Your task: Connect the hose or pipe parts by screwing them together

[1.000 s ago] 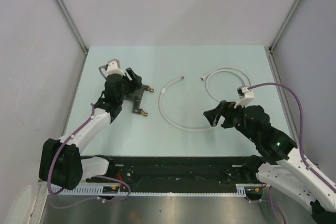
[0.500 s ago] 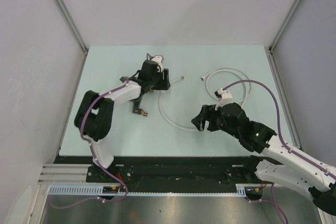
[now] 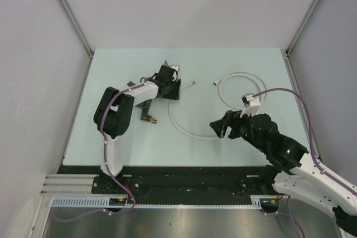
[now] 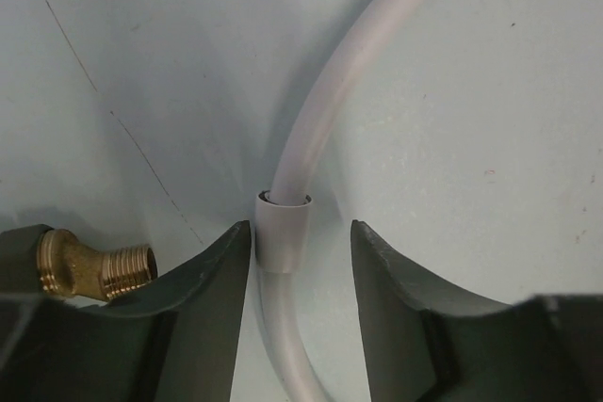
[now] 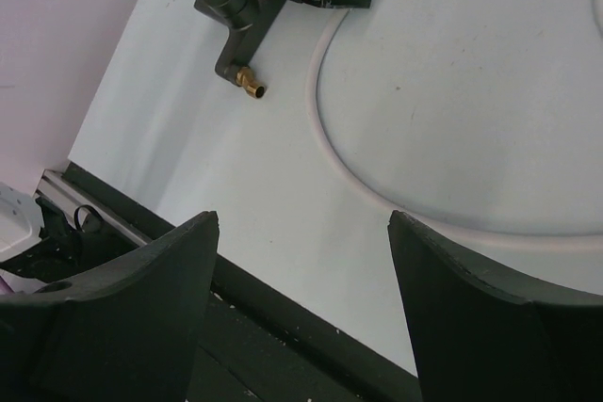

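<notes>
The white hose lies in a wide curve across the table, its silvery end at the back and a loop at the right. My left gripper is low over the hose, open. In the left wrist view its fingers straddle the hose's grey sleeve, the left finger close beside it with a gap on the right. The dark grey tap fitting lies just left, one brass end beside the gripper. My right gripper hovers open near the hose's front arc, holding nothing.
A black rail runs along the table's near edge below the right gripper. Grey walls with metal posts enclose the pale green table. A purple cable loops off the right arm.
My left arm has swung right from the tap fitting to the hose and its jaws have narrowed around the sleeve. The right gripper shifted slightly left and toward the near edge.
</notes>
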